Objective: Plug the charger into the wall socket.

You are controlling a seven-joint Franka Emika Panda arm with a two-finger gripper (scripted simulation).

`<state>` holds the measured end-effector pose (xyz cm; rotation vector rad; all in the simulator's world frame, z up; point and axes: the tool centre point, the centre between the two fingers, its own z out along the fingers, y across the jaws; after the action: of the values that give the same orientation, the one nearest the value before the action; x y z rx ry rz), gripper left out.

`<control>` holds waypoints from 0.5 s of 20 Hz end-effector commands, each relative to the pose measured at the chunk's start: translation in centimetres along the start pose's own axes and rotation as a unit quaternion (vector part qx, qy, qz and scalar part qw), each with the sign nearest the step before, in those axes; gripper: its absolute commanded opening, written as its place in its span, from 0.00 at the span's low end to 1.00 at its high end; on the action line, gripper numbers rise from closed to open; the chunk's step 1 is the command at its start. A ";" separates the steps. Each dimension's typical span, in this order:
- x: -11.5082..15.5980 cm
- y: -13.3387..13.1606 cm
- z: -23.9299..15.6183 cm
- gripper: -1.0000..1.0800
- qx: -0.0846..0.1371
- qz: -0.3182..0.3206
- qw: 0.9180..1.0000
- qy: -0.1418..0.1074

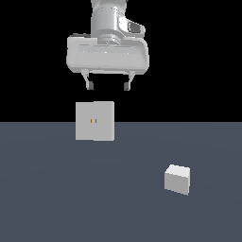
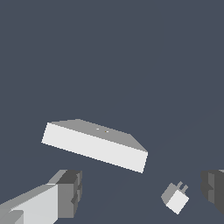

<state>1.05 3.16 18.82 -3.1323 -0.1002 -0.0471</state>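
The charger [image 1: 177, 179] is seen resting on the grey bench [image 1: 56, 198], nearest the exterior view's camera and toward that view's right, untouched by anything. In the wrist view the charger [image 2: 176, 198] is shown with two short prongs projecting from one face, so its long axis is judged to run along those prongs and close to level with the bench.

Further back, the wall socket [image 1: 95, 121] is stood upright, its two yellowish slots turned toward the exterior camera; it is well apart from the charger.

Above and beyond the socket the tool [image 1: 107, 86] is held high with its fingers spread apart and nothing between them. The charger therefore lies below the tool, off toward the exterior view's right and nearer the camera. A descent with that sideways shift is judged to be what the grasp calls for, with the fingers closed across the body and the prongs left free for the slots.
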 end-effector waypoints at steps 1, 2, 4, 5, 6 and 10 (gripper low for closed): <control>0.0 0.0 0.0 0.96 0.000 0.000 1.000 0.000; 0.0 0.0 0.0 0.96 0.000 0.000 1.000 0.000; -0.1 0.2 0.2 0.96 0.000 0.005 1.000 0.000; -0.2 0.4 0.3 0.96 0.000 0.008 1.000 0.000; -0.4 0.6 0.5 0.96 -0.001 0.013 1.000 0.000; -1.3 1.9 1.6 0.96 -0.002 0.042 0.999 0.000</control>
<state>0.27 1.75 17.68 -3.1353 -0.0062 -0.0481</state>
